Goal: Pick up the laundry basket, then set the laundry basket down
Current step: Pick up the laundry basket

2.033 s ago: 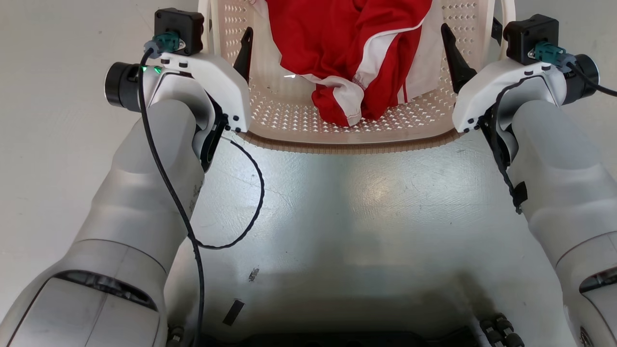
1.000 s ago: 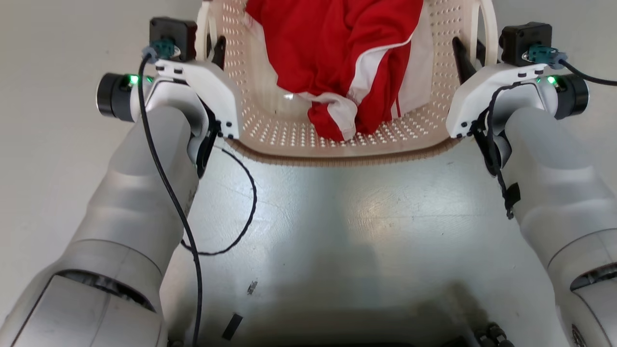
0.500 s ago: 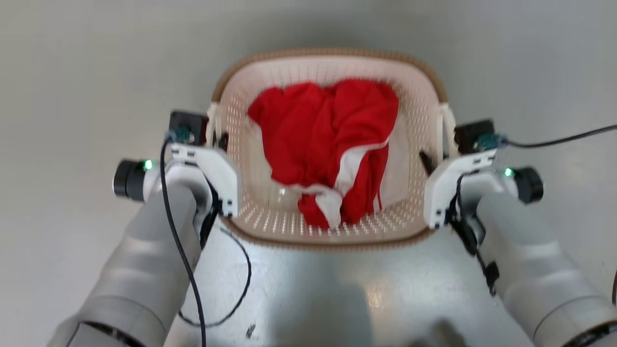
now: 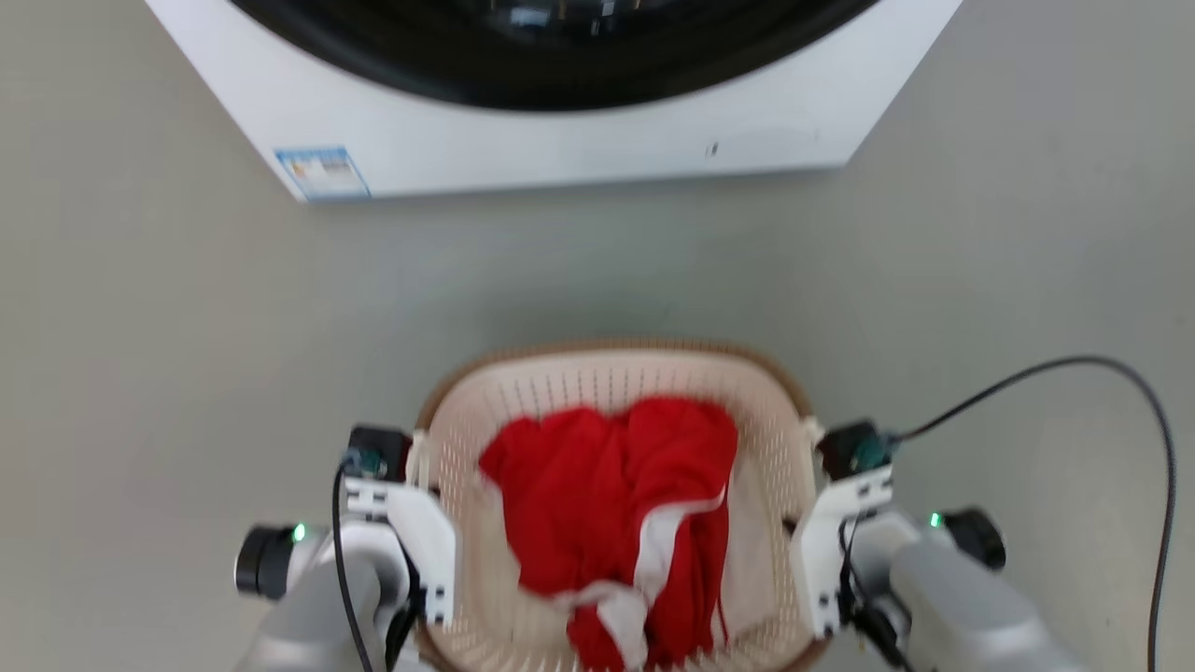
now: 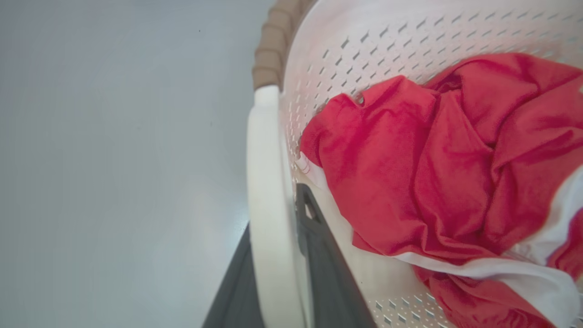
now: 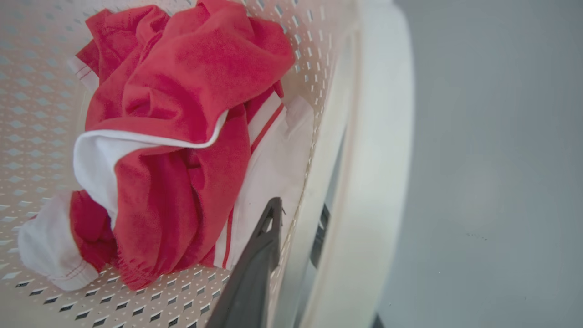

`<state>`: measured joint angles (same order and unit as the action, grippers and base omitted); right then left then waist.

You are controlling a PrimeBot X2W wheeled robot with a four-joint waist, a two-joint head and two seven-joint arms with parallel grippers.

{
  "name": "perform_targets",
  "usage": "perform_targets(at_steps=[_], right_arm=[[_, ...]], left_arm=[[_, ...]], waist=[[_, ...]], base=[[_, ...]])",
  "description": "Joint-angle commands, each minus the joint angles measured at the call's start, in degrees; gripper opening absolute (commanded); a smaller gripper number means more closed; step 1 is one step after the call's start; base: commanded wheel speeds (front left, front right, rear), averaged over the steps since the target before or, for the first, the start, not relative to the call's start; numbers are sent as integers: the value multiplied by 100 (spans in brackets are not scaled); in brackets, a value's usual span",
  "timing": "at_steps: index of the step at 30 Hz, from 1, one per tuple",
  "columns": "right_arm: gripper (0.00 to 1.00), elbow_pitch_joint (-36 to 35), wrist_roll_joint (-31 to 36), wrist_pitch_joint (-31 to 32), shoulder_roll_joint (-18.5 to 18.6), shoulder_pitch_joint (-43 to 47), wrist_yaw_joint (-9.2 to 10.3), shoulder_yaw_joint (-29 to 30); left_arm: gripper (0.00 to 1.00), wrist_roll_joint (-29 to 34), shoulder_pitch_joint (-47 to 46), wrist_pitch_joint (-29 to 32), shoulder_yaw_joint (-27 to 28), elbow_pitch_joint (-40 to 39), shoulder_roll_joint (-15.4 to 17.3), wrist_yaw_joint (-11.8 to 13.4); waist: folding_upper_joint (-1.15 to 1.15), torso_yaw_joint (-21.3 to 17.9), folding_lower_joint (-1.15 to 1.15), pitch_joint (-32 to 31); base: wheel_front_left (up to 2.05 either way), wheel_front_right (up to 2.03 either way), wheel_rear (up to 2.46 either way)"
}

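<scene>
- My left gripper (image 5: 278, 255) and right gripper (image 6: 298, 223) each pinch a white loop handle (image 5: 268, 182) of the small cream plastic laundry basket with holes and a brown rim (image 4: 611, 359), low in the middle of the head view.
- I think it is lifted; putting it down is left.
- The big white washing machine (image 4: 560, 140) sits along the top, well apart, with bare grey floor (image 4: 187, 327) between.

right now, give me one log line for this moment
left gripper: shut on laundry basket | right gripper: shut on laundry basket | inside: red and white garment | ahead: washing machine
</scene>
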<state>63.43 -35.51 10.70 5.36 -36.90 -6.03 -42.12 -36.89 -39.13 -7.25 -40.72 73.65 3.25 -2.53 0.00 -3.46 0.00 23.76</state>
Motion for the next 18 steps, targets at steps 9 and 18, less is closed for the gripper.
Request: perform_targets(at_steps=[9,18], right_arm=[[0,-301,-389,314,-248,711,-146,-667],[0,-303,-688,496,-248,1089,-146,-989]], left_arm=[[0,-315,815,440,-330,-362,-37,-92],[0,-725,1442,659,-597,-618,-37,6]], waist=[[0,34,0,-1414],[0,121,0,-2136]], base=[[0,0,0],[0,0,0]])
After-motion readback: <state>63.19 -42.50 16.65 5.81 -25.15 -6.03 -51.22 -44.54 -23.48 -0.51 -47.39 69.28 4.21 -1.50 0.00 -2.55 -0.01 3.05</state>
